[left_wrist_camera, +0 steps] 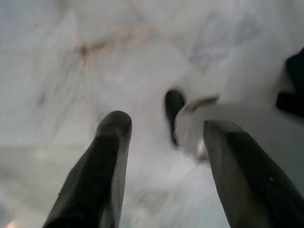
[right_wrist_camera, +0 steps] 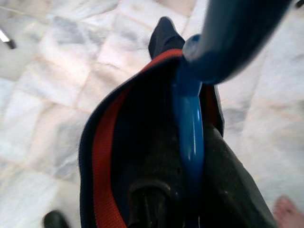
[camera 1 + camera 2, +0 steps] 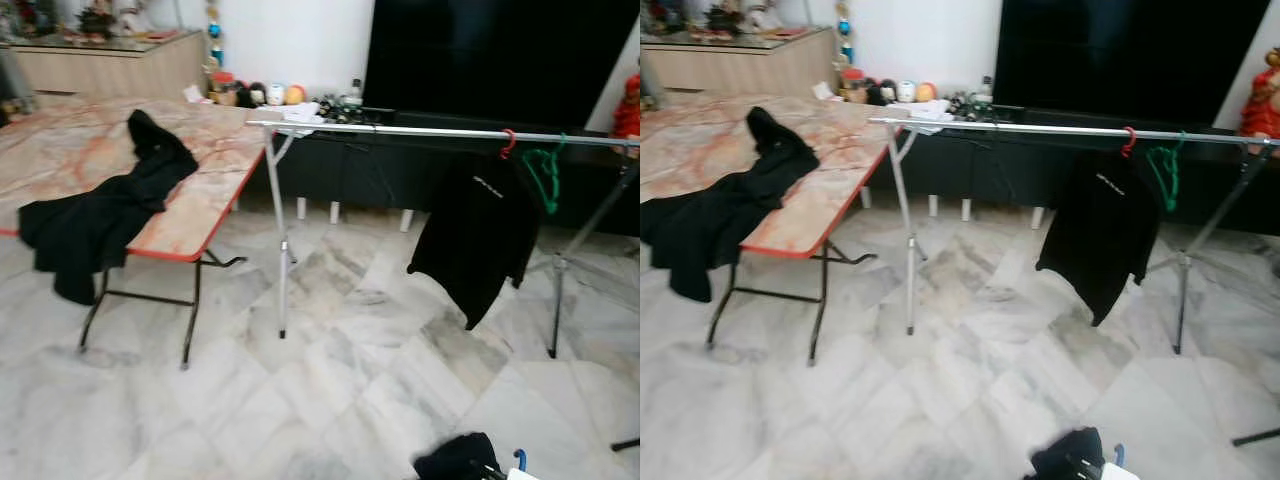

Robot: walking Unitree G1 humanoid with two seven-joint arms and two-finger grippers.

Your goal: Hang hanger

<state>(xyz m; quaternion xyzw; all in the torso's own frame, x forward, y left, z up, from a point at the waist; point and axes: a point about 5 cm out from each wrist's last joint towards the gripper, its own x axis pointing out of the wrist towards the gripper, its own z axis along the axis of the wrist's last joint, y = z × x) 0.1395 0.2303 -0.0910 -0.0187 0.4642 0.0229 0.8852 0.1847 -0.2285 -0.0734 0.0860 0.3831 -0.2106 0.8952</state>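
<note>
A blue hanger (image 2: 190, 123) carries a black garment with a red inner collar (image 2: 102, 142), and my right gripper (image 2: 185, 194) is shut on its neck. The same bundle (image 3: 458, 458) with the blue hook (image 3: 520, 459) sits low at the bottom edge of the eye views. Ahead stands a silver clothes rail (image 3: 400, 130). A red hanger (image 3: 508, 143) on it holds a black shirt (image 3: 478, 235), and a bare green hanger (image 3: 545, 175) hangs beside that. My left gripper (image 1: 164, 126) is open above the marble floor, holding nothing.
A folding table (image 3: 200, 215) with a red edge stands to the left, with another black garment (image 3: 100, 215) draped over it. Behind the rail are a dark TV cabinet (image 3: 400, 170) and small items. A bare foot (image 2: 287, 211) shows beside my right gripper.
</note>
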